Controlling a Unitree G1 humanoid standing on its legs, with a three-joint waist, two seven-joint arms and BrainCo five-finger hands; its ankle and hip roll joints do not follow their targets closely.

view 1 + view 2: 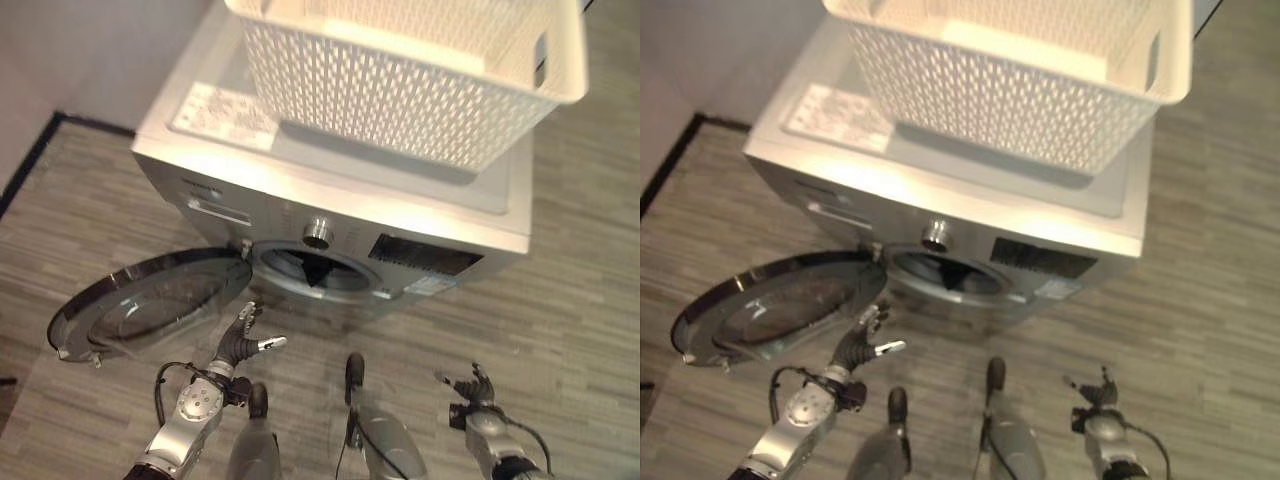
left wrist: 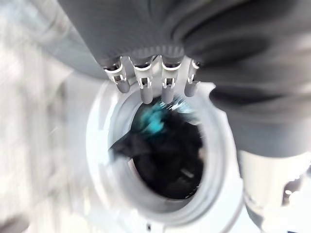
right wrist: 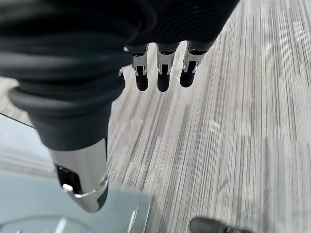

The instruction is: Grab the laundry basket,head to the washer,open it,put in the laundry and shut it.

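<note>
A silver front-loading washer [image 1: 420, 215] stands ahead with its round door [image 1: 150, 300] swung open to the left. Dark laundry [image 2: 167, 150] with a blue-green patch lies inside the drum [image 1: 318, 272]. A white perforated laundry basket [image 1: 420, 70] sits on top of the washer and looks empty. My left hand [image 1: 240, 340] hovers open just below the door's inner edge, in front of the drum opening, fingers [image 2: 146, 80] straight. My right hand [image 1: 472, 388] hangs open low at the right, over the floor, holding nothing.
Grey wood-grain floor [image 1: 580, 300] surrounds the washer. A pale wall with a dark baseboard [image 1: 30, 150] runs along the left. The open door takes up the space left of the drum. A dark shoe tip [image 3: 214, 225] shows on the floor.
</note>
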